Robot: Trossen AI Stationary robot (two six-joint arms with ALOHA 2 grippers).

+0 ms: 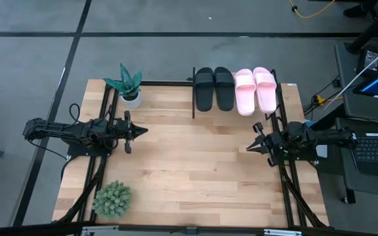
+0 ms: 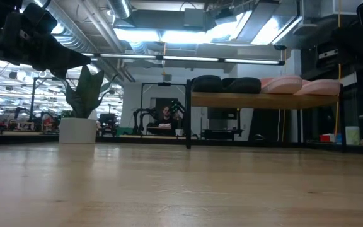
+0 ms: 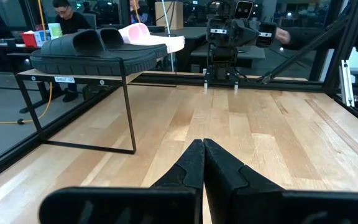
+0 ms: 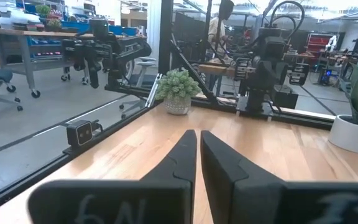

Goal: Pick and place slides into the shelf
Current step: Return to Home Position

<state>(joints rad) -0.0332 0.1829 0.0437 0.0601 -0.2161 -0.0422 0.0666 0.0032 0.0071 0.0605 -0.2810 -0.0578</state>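
All four slides are on the shelf (image 2: 257,99) at the back of the bench (image 1: 195,177). The black pair (image 1: 214,88) sits on the left and the pink pair (image 1: 255,90) just beside it on the right, toes pointing away from the arms. As I read it, the placing is done and the arms are already drawn back and at rest.

The left hand (image 1: 143,130) hangs over the left side of the bench, pressed together and holding nothing. The right hand (image 1: 249,148) is opposite it on the right, also empty. Its fingers look pressed together too, with at most a sliver between them in its own wrist view.

My main worry is the right arm — it sits nearest the shelf's right-hand post. If it swings wide when it next moves, it could nudge the thin frame. From the left wrist view the outer black slide looks to sit close to the board's end, but fully on it.

On the left, the spiky plant (image 1: 127,85) in its white pot is near that arm's elbow path — a careless sweep could topple it. The round bushy plant (image 1: 112,198) at the front looks well apart from both arms.
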